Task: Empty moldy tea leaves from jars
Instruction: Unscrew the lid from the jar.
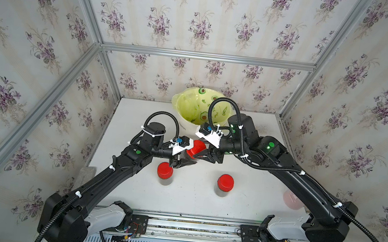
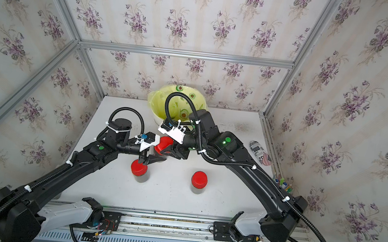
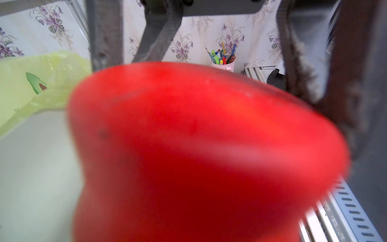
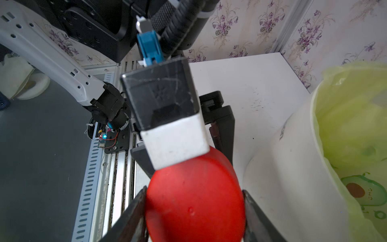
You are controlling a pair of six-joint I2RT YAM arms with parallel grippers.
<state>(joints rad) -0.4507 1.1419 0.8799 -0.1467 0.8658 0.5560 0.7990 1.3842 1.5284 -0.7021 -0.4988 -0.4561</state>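
Top views: left gripper (image 1: 183, 162) fingers clamped round the body of the held jar (image 1: 194, 153), just in front of the bin (image 1: 185, 100). Right gripper (image 1: 203, 153) grips its red lid (image 1: 197, 146). A second jar (image 1: 164, 173) and third jar (image 1: 225, 183) stand lidded on the table (image 1: 191, 200).
Left wrist: blurred red lid (image 3: 199, 146) fills the frame; can't tell its own fingers.
Right wrist: fingers (image 4: 129, 213) partway apart, pressed against both sides of the lid (image 4: 194, 199).
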